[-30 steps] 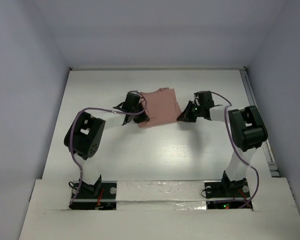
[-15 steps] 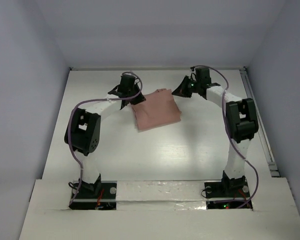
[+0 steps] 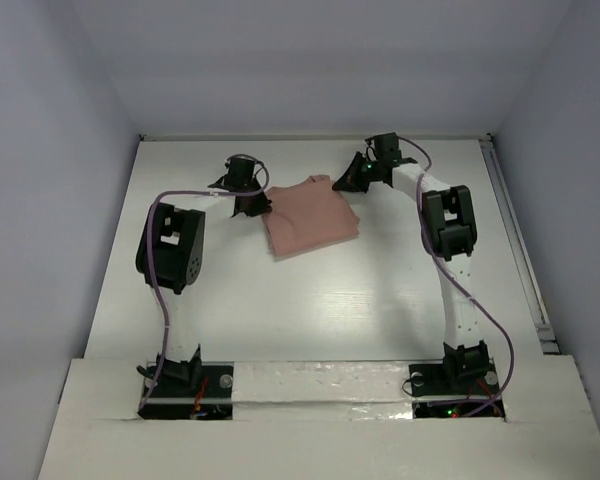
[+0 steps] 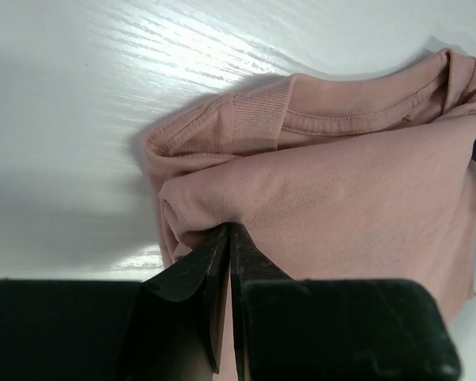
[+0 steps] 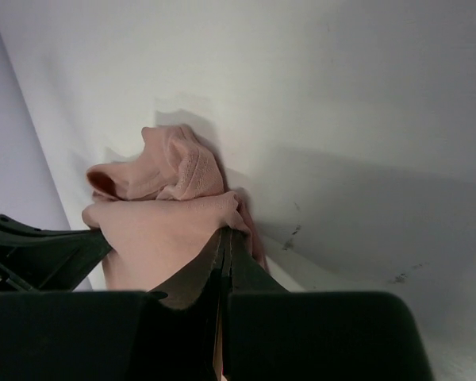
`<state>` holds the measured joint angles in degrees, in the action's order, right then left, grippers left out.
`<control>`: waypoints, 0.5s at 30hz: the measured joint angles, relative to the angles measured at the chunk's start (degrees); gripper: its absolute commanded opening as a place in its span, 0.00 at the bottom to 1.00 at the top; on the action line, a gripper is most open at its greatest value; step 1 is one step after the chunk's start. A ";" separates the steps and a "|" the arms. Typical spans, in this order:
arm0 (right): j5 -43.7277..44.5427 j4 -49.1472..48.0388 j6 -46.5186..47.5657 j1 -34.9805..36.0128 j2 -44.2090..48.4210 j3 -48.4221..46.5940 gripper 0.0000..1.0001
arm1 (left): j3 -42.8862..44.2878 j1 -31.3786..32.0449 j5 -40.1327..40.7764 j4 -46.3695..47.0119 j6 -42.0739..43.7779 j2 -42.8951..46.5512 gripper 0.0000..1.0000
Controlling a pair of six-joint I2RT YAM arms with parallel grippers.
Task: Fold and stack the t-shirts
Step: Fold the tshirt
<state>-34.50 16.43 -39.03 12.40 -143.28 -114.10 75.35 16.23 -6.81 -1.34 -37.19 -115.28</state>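
Observation:
The salmon-pink t-shirt (image 3: 310, 216) lies folded in a rough square at the far middle of the white table. My left gripper (image 3: 258, 203) is shut on its left edge; the left wrist view shows the cloth (image 4: 341, 190) pinched between the fingertips, collar ribbing at the far side. My right gripper (image 3: 346, 181) is shut on the far right corner; the right wrist view shows bunched fabric (image 5: 163, 210) pinched in the jaws, lifted a little off the table. No printed graphic shows.
The white table (image 3: 310, 310) is bounded by grey walls at the back and sides. A rail (image 3: 515, 235) runs along its right edge. Both arms reach far out over the table towards the back wall.
Both grippers have moved towards the back wall, carrying the cloth they hold towards the shirt's far edge. The shirt lies in about the same place as a second ago and looks about the same size.

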 measured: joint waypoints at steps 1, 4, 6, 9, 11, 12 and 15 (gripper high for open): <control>-0.02 -0.04 -0.35 0.00 0.00 -0.07 0.00 | 0.00 -0.28 -0.07 0.20 0.09 -0.04 0.04; 0.00 -0.85 -1.11 0.02 0.26 0.87 0.00 | 0.00 -1.25 -0.22 0.52 0.15 -0.13 0.04; 0.02 -2.08 -1.31 0.02 1.42 3.28 0.00 | 0.00 -1.86 -0.26 0.52 0.28 -0.15 0.05; 0.37 -1.95 -1.07 0.02 4.24 6.97 0.00 | -0.02 -2.25 -0.17 0.07 1.03 0.39 0.09; 0.72 -1.03 -0.55 0.02 6.36 8.79 0.00 | -0.66 -2.47 0.31 -0.76 1.81 2.14 0.17; 1.01 -0.57 -0.17 0.02 7.45 9.25 0.00 | -1.14 -2.47 0.79 -1.60 2.34 3.82 0.20; 1.75 0.74 0.83 0.02 12.57 10.84 0.06 | -1.88 -2.47 1.79 -4.63 3.69 11.34 0.27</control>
<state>-32.75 17.17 -38.20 12.43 -130.72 -103.26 73.47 13.76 -5.02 -5.98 -33.50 -103.94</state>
